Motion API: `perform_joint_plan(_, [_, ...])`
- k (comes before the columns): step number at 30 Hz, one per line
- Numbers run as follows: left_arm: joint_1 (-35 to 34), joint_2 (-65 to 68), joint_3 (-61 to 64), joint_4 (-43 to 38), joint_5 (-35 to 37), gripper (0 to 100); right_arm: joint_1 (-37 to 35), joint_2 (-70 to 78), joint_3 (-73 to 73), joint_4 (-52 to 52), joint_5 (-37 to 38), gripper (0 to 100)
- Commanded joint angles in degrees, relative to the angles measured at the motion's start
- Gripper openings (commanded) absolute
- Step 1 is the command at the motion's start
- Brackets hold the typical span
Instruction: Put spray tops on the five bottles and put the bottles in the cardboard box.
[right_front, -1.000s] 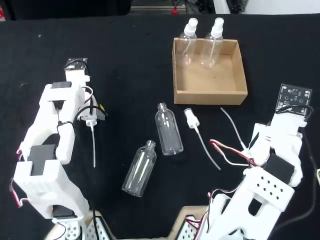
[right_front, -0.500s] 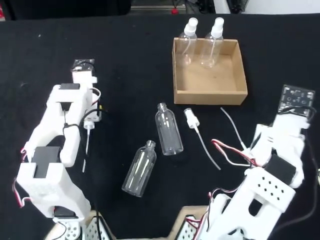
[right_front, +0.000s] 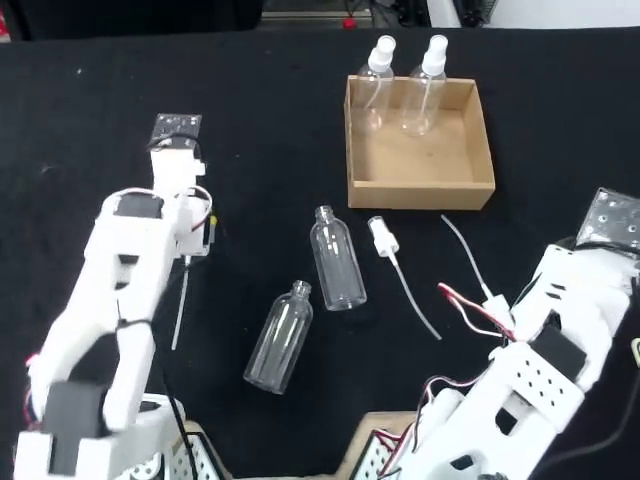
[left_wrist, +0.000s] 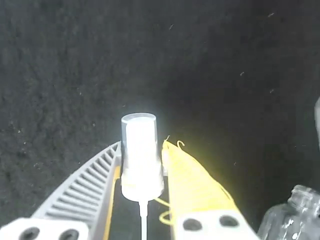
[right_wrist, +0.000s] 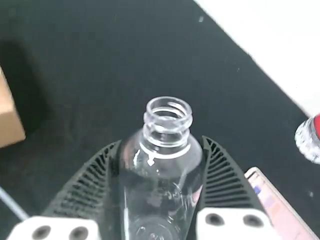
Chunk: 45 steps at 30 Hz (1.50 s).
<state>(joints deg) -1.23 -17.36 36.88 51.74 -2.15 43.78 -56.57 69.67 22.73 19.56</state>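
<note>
The left gripper is clenched on a spray top, held over the bench. The right gripper grasps an open bottle around its shoulders. Two capped bottles sit at the far side of the cardboard box. Two uncapped bottles lie near a loose spray top, which lies just in front of the box.

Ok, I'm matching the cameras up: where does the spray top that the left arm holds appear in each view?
High view: the spray top sits at the left arm's tip, tube pointing toward the near edge.
Left wrist view: spray top at centre, clamped between the left fingers.
Right wrist view: aimed elsewhere, at the bottle between the right fingers.
Shared landmark: the black table.
</note>
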Motion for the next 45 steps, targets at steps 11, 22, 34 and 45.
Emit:
perform_joint_plan(11, [1.0, -6.8, 15.7, -20.1, 11.5, 3, -9.1, 22.0, 5.3, -34.1, -9.9, 12.7])
perform_joint_plan(22, [1.0, -6.9, 18.2, -22.6, 13.8, 3, -8.9, 40.6, 5.8, -58.0, -11.3, 12.7])
perform_joint_plan(34, [0.8, -6.9, 18.2, -22.5, 13.6, 3, -7.6, 55.8, 5.9, -74.3, -10.7, 13.0])
perform_joint_plan(45, [0.5, -7.0, 18.2, -22.6, 13.6, 3, -7.1, 54.7, 10.1, -75.0, -10.7, 26.3])
